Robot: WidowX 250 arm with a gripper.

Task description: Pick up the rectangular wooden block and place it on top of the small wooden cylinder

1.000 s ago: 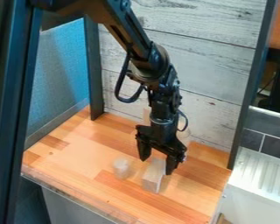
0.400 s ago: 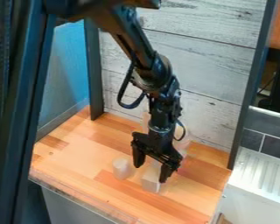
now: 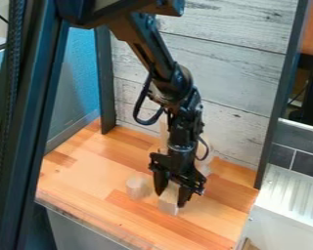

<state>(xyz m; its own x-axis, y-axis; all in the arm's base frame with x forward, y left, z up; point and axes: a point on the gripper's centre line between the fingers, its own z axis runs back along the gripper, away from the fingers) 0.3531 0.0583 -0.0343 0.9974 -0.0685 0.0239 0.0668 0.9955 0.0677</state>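
Note:
Low over the wooden table [image 3: 87,171], the black gripper [image 3: 172,193] points downward, its fingers shut on the upper part of a pale wooden block [image 3: 168,203]. One finger is on the block's left side and the other on its right. The block's lower front end shows below the fingers, and its back part is hidden by the gripper. Just to the left, apart from the gripper, stands a short pale cylinder [image 3: 137,187].
Behind the gripper, partly hidden, are a tall pale piece [image 3: 164,133] and another pale object [image 3: 205,152] near the whitish plank wall [image 3: 231,73]. Dark frame posts stand at both sides. A white ridged surface [image 3: 293,195] lies at the right.
The gripper has come down slightly and moved a little left onto the block. Its fingers, spread apart earlier, have closed on it. The cylinder has stayed in place.

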